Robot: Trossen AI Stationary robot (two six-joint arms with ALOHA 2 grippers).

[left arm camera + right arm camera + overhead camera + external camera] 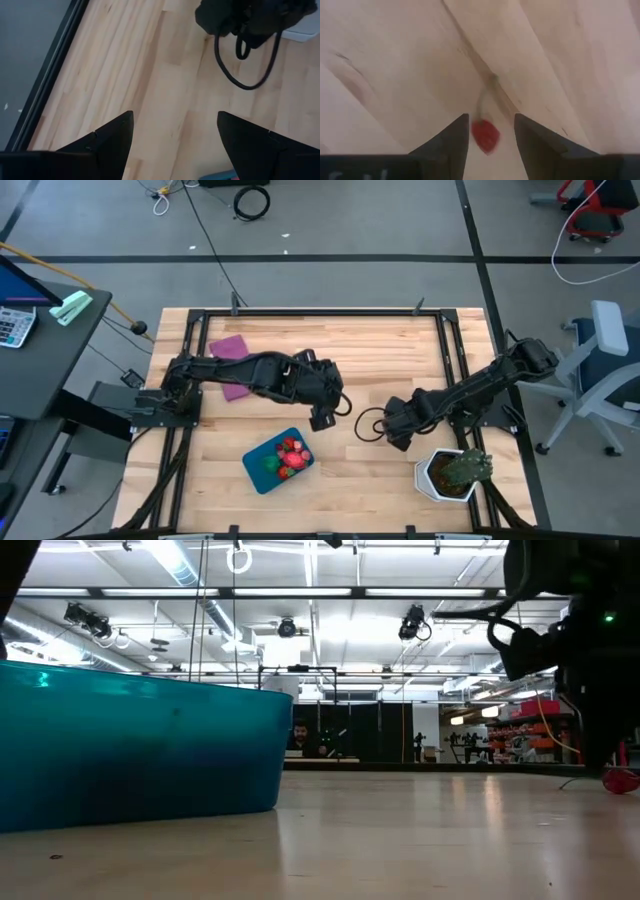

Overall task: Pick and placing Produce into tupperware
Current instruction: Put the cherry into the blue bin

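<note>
Between the right gripper's [490, 135] jaws, set narrow but still apart, a small red piece of produce [485, 136] with a thin stem lies on the bare table [395, 65]; the jaws flank it, contact not discernible. Judgement: a light, rigid plastic toy, smooth and rounded, likely to squirt out under an off-centre pinch. Best hold is across the widest part of the body, not the stem. Further out, the left gripper [322, 418] hangs just beyond the tupperware [255, 470], jaws wide, nothing held. The tupperware sits near the table's front edge, already holding red, pink and green pieces [290, 457]. Farthest off, a purple rectangle [231, 350] lies under the left arm; a potted plant [455, 472] stands beside the right arm.
</note>
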